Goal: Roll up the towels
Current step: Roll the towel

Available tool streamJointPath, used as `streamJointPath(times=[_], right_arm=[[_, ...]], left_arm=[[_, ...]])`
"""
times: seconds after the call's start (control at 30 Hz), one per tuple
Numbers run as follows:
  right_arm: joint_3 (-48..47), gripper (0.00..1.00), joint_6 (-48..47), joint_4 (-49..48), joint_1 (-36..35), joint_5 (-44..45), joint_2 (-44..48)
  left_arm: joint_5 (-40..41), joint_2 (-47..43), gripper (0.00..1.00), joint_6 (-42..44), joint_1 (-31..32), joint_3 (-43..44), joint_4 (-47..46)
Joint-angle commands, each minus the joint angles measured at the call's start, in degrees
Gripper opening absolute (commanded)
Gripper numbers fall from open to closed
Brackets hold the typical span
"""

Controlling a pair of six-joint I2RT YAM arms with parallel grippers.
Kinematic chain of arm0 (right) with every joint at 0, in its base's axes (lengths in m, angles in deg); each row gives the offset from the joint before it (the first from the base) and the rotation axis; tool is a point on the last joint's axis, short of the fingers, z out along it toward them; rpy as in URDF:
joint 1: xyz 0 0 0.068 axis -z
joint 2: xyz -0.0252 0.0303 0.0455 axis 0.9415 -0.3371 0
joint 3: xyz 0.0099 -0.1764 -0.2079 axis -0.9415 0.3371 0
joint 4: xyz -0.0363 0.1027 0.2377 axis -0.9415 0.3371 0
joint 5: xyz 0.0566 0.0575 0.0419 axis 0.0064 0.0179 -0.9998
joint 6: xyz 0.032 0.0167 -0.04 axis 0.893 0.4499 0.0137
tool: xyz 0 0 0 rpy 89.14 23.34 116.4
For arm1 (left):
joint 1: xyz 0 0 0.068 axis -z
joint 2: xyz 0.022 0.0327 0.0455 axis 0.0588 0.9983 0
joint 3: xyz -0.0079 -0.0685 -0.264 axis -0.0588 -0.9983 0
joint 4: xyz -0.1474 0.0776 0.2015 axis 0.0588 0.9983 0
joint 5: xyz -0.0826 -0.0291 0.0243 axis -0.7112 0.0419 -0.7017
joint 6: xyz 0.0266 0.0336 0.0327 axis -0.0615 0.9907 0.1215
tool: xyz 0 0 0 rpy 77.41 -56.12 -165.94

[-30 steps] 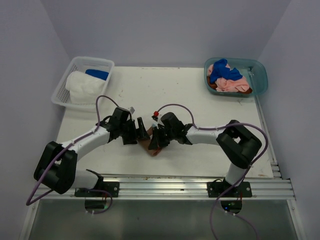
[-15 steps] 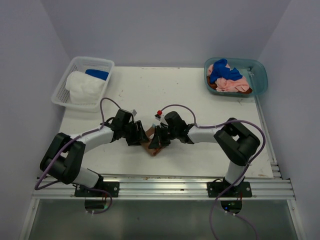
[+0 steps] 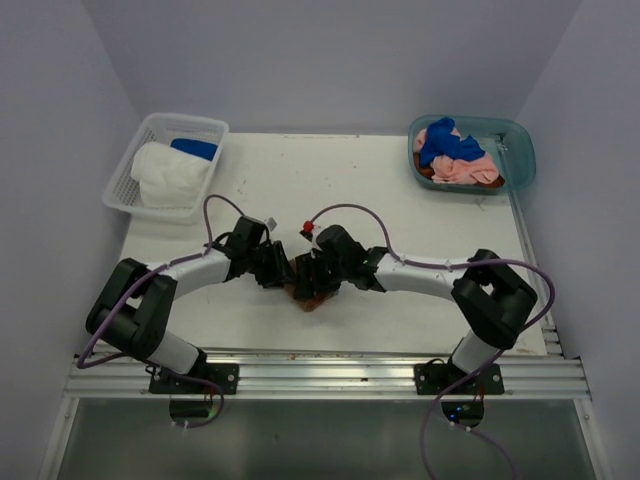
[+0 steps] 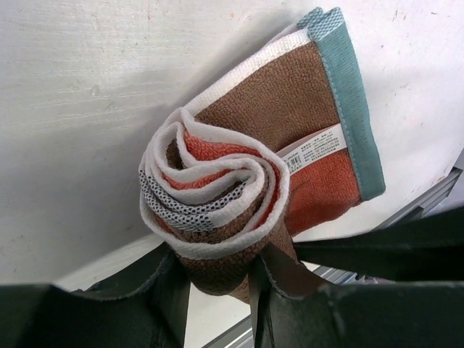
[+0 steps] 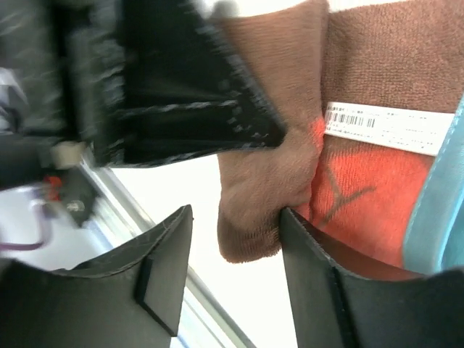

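1. The brown towel (image 4: 239, 181) lay at the near middle of the table (image 3: 400, 200), half rolled, caught right between the two arms.
2. The left gripper (image 4: 217, 279) had the roll's open end between its jaws, cloth pressed against both of them: clamped on the roll, by the look of it.
3. The left wrist view looked straight into the spiral, so the roll's long axis ran away from that gripper, roughly along the line from one gripper to the other.
4. The right gripper (image 5: 232, 225) came in from the opposite side with its jaws apart. A fold of brown cloth sat between them, against one jaw and clear of the other, so it gripped nothing.
5. The flat, unrolled tail, with its white label (image 4: 315, 148) and teal hem (image 4: 355, 109), spread off one side of the roll, toward the far right of the table.
6. That was the relation to watch: the roll crosswise between the grippers, the tail to its far right side. In my judgement the coming turn would have to go toward that tail, with the left gripper the one placed to drive it and the right free to steady the far end.
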Motion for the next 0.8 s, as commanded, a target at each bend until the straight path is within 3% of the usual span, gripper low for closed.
streamJointPath(times=[0.0,0.3,0.77], right_arm=[[-4.39,0.56,-8.63,12.38,-5.53,15.68,4.17],[-11.69,0.51,-16.01,20.75,-15.11,38.45,1.72],[-16.09,0.52,-21.64,18.82,-19.52,43.39,-7.07]], left_arm=[[2.31,1.39,0.35,0.98,0.13,0.98,1.07],[1.96,2.18,0.34,0.89,0.21,1.42,1.25],[1.96,2.45,0.35,1.07,0.21,2.13,1.95]])
